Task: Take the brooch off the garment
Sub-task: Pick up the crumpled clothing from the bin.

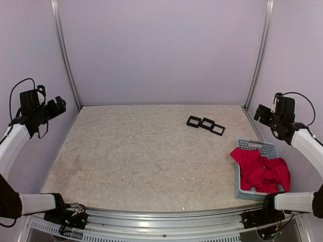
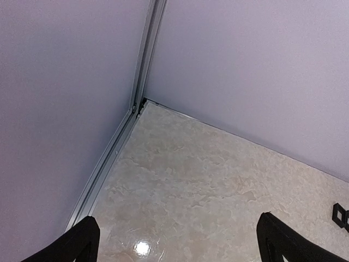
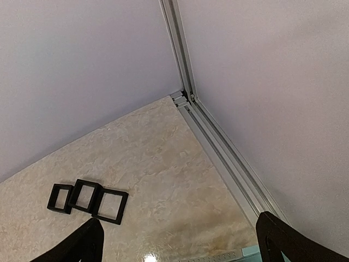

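Left gripper [image 2: 177, 221]: you have it raised at the left side of the enclosure, facing the far left corner. Its jaws stand wide apart with nothing between them, and only bare table [image 1: 131, 151] shows in the gap.

Right gripper [image 3: 180, 218]: raised at the right side, facing the far right corner; jaws likewise spread wide and holding nothing.

Garment [image 1: 260, 171]: bright red and crumpled, it lies in a pale blue perforated basket [image 1: 257, 145] at the right edge of the table, just ahead of the right arm's base. The cloth fills most of the basket and spills over its left rim; the far rim and part of the near wall stay uncovered. Both grippers are well apart from it.

Brooch: you cannot make it out among the folds from the overhead view, and neither wrist camera shows the garment.

Writing: any marking on the basket, arms or frames is too small to read.

Surroundings: three small black square frames [image 1: 205, 124] lie in a touching row on the far right of the table, beyond the basket and apart from it. The right wrist view shows them lower left, and the left wrist view catches one at its right edge. A pale speck [image 1: 182, 178] lies on the table left of the basket; plain lilac walls and aluminium rails close in the table.
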Tool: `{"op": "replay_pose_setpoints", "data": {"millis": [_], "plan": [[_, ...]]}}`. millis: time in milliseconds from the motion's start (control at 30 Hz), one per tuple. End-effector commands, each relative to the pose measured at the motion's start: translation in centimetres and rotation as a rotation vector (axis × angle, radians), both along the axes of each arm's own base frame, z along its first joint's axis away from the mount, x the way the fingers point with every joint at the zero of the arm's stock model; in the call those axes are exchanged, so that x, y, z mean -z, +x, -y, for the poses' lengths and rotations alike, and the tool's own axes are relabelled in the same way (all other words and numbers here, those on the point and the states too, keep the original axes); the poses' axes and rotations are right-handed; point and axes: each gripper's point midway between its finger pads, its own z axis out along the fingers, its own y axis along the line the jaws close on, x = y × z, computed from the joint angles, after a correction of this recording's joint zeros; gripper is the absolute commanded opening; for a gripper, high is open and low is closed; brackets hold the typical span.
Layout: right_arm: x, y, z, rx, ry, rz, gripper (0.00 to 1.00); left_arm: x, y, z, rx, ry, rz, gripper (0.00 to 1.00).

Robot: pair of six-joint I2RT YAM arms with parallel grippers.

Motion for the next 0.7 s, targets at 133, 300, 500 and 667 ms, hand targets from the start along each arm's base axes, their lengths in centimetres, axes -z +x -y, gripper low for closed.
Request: {"op": "replay_pose_setpoints", "data": {"millis": [133,300,500,667], "plan": [[-1.4,-1.7,1.8,0.079,-0.023,0.002,1.0,-0.9,-0.4,-1.6,-0.095,-0.029,0.016,0.99],[0.0,-1.6,0.6,-0.032,-0.093,-0.128,0.96,-1.0,-0.2,-1.1,-0.051,-0.01,0.0,0.99],[4.4,-3.1,-1.2,-0.12,-0.03,-0.327,0.96,-1.0,0.2,1.2,0.073,-0.036,-0.005,0.99],[10.8,-7.3,-2.1,-0.03,0.149,-0.541,0.98,-0.2,-0.6,1.8,0.08,-0.047,-0.033,0.99]]}}
